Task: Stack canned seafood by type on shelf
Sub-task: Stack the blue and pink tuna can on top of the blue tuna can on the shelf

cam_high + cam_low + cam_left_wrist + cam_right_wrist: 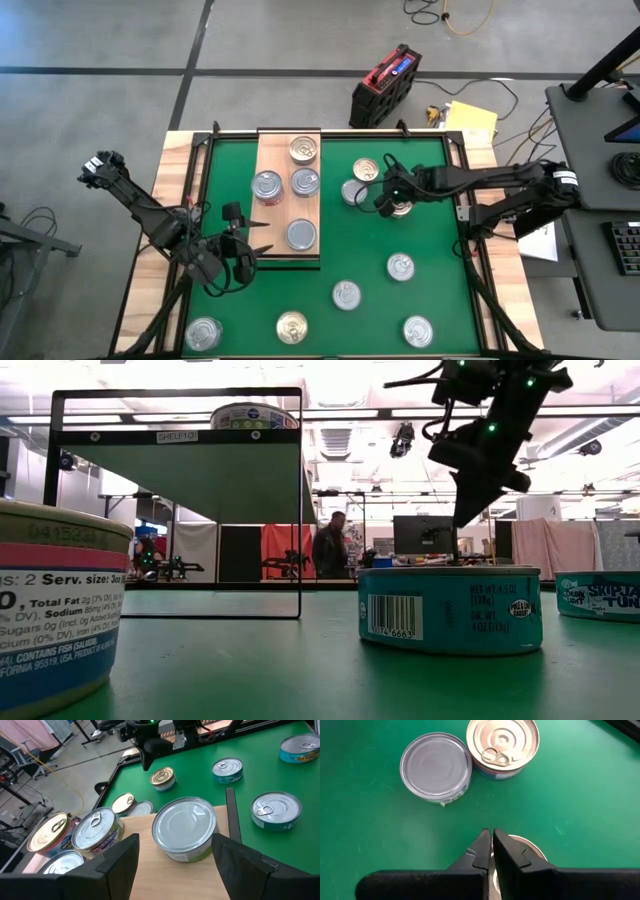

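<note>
Left pincer [238,262] hangs spread just off the near end of the shelf [272,160], clamping nothing; its nearest tin [184,827] sits on the board just ahead of the fingers. Four tins lie on the shelf, probably sorted by type. Right pincer [388,202], pressed together and empty, hovers over a gold-lidded tin [402,208] on the green worktop [440,250], probably lining up on the next tin to pick up.

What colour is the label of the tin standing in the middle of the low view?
Teal, with a white barcode patch; the tin shows best in the low view.

The right claw [493,845] hides most of 1 can [532,849]; the nearest can [55,610] is cut off at the low view's edge.
</note>
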### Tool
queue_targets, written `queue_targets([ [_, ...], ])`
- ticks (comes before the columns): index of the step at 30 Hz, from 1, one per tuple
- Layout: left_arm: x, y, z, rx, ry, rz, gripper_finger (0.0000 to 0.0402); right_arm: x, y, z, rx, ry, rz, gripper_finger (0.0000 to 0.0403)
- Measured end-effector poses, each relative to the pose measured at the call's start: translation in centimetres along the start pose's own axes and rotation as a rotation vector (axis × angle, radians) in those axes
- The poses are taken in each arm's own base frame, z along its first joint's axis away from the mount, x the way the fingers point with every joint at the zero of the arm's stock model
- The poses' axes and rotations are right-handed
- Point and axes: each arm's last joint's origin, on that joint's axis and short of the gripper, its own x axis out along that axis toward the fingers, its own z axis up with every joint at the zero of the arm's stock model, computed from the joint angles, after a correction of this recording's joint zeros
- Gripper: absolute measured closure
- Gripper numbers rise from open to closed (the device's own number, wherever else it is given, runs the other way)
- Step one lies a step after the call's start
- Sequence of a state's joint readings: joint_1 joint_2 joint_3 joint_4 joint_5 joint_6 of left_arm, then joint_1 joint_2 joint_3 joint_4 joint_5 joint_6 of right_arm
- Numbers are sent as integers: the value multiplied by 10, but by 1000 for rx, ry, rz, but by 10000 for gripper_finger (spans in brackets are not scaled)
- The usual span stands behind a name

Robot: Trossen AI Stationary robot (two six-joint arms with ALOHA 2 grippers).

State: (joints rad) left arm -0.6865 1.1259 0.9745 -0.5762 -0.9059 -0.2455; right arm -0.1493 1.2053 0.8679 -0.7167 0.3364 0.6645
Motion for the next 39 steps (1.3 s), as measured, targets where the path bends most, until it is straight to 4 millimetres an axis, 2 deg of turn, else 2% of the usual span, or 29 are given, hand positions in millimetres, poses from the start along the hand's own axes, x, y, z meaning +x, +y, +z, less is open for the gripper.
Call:
queue_targets([
  [6,-2,1,5,-20,-15,-3,169,-17,-3,6,-71,64,-44,393],
  [10,-3,2,9,-31,-24,-6,169,-20,-2,8,-120,63,-45,393],
  [15,-3,2,9,-29,-23,-5,169,-11,-7,-1,-112,157,-17,393],
  [26,-4,1,13,-80,-52,-13,169,9,-18,-25,-62,247,-72,393],
  [39,10,-18,14,-71,-49,-16,169,26,-11,-44,-46,196,-6,394],
])
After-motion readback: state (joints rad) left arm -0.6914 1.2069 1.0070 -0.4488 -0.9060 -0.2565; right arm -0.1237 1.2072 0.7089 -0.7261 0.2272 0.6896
